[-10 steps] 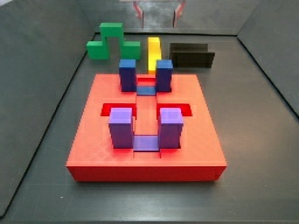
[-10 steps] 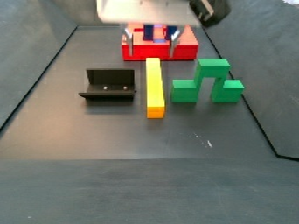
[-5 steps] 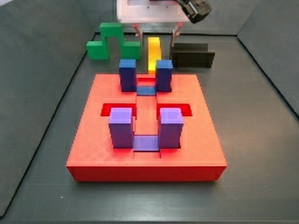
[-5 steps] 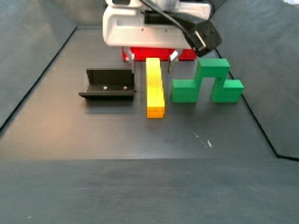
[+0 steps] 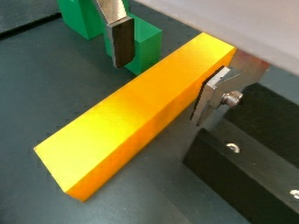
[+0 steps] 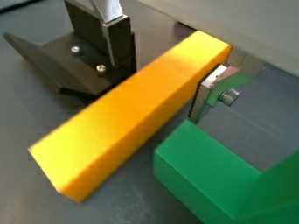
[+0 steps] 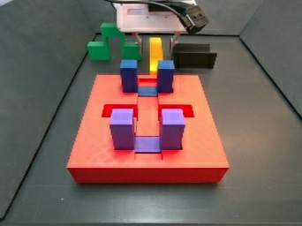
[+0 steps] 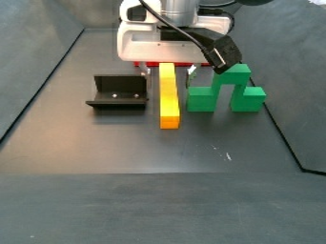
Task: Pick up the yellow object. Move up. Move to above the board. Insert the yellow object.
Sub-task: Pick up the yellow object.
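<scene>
One yellow object point(image 5: 138, 111), flat on the desk point(image 8: 152, 176), running out from between the claw's point(image 5: 170, 68) fingers point(image 5: 121, 41). Straddled near one end, plates on either long side, small gaps visible in both wrist views, so released, not yet clenched. Probably rigid, light, smooth-faced; likely to tip if pinched so far off-centre, so better gripped nearer the middle across the narrow width. Beside the claw on one hand, green stepped block point(image 8: 228, 87); on the other, the fixture point(image 8: 118, 93). Beyond the claw, the board point(image 7: 147, 132).
</scene>
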